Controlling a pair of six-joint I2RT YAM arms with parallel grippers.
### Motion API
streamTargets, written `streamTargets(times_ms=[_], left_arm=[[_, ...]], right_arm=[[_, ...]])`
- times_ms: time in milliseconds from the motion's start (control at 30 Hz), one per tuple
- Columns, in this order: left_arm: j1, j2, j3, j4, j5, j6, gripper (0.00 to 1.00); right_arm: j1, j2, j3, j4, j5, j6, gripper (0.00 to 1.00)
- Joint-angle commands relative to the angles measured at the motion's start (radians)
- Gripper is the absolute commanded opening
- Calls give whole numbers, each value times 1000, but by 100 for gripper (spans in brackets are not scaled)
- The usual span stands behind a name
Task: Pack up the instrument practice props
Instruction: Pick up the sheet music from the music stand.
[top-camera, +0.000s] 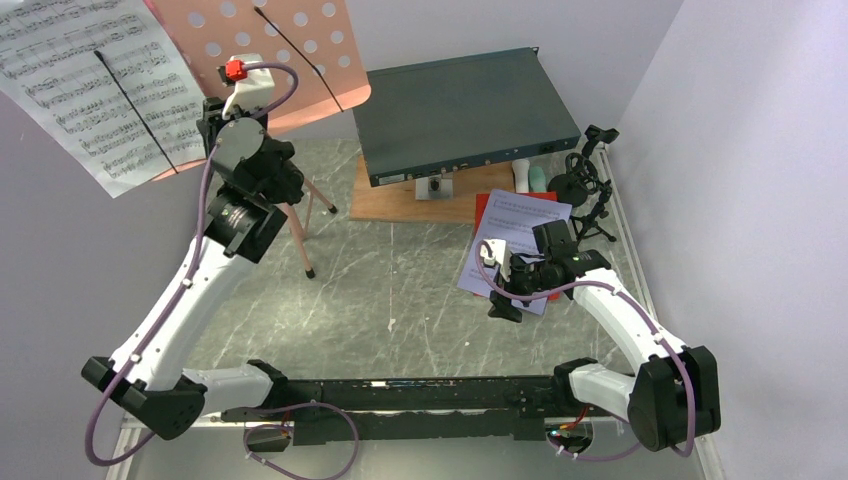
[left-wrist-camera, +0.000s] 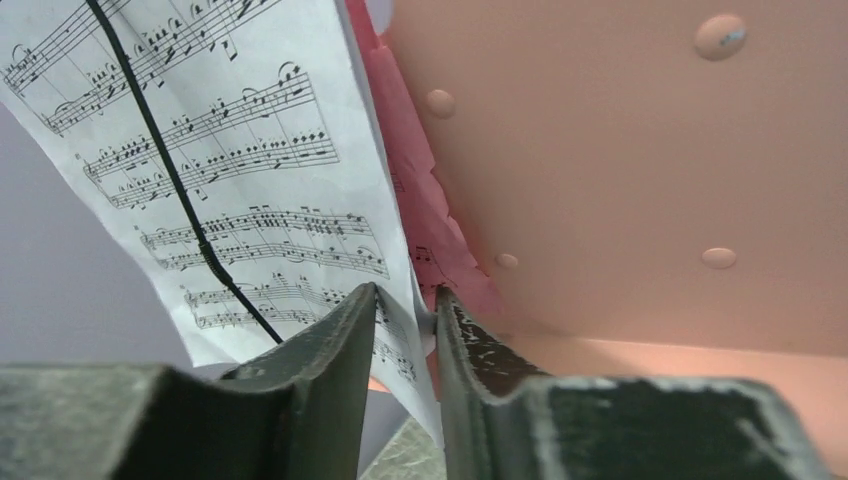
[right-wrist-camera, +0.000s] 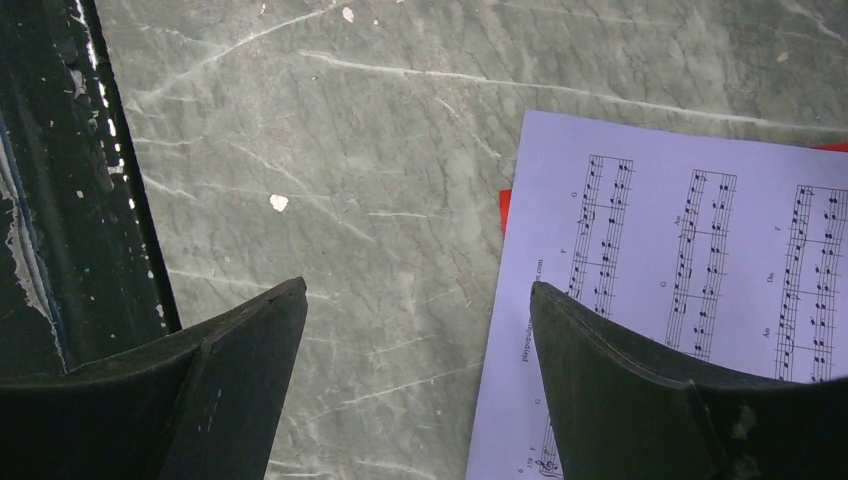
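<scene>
My left tool (left-wrist-camera: 407, 293) straddled the white page (left-wrist-camera: 250, 150) low on the stand (left-wrist-camera: 620, 150), jaws narrow; pinched or not, I couldn't tell. Best squeeze that sheet alone, then lift clear. Right tool (right-wrist-camera: 418, 288) hung open over the surface (right-wrist-camera: 350, 150).

left arm (top-camera: 170, 310) stretches high over the bench's (top-camera: 400, 300) far left corner, left end effector (left-wrist-camera: 406, 300) jaws a slim gap apart. right arm (top-camera: 625, 300) folded low, right end effector (right-wrist-camera: 418, 300) spread wide, facing down.

back-left: sheet (top-camera: 90, 90) on music stand (top-camera: 320, 50) | back-centre: box (top-camera: 465, 110) on board (top-camera: 390, 205) | before board: loose pages (top-camera: 520, 225) on surface (top-camera: 400, 290) | right of board: tubes (top-camera: 530, 177), then mic stand (top-camera: 585, 190)
</scene>
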Motion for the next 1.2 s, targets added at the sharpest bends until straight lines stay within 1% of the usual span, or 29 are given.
streamTargets(times_ms=[0, 133, 200, 267, 367, 533, 733, 900, 1033, 1100, 1167], left_arm=[[2, -62, 66, -160, 62, -133, 29], [2, -85, 71, -205, 95, -174, 16], [2, -95, 89, -257, 115, -218, 13], [2, -106, 107, -310, 143, -261, 6], [2, -129, 134, -407, 216, -350, 0], [3, -176, 151, -525, 344, -476, 0], [2, -231, 106, -534, 515, -531, 0], [2, -271, 73, -527, 651, -533, 0], [2, -278, 39, -512, 674, -513, 0], [2, -277, 26, -503, 652, -514, 1], [2, -278, 16, -493, 632, -519, 10]], right_arm=[[-4, 1, 29, -5, -31, -16, 85], [-5, -3, 27, -5, -31, -16, 85], [-5, -4, 27, -5, -31, -16, 85], [-6, -5, 27, -5, -31, -16, 85], [-5, -5, 27, -5, -30, -16, 85], [-7, -9, 26, -5, -28, -16, 85], [-7, -14, 26, -5, -29, -18, 85], [-7, -20, 24, -3, -27, -19, 85], [-7, -21, 26, -5, -28, -19, 85], [-7, -24, 25, -5, -28, -21, 85], [-7, -26, 24, -5, -28, -21, 85]])
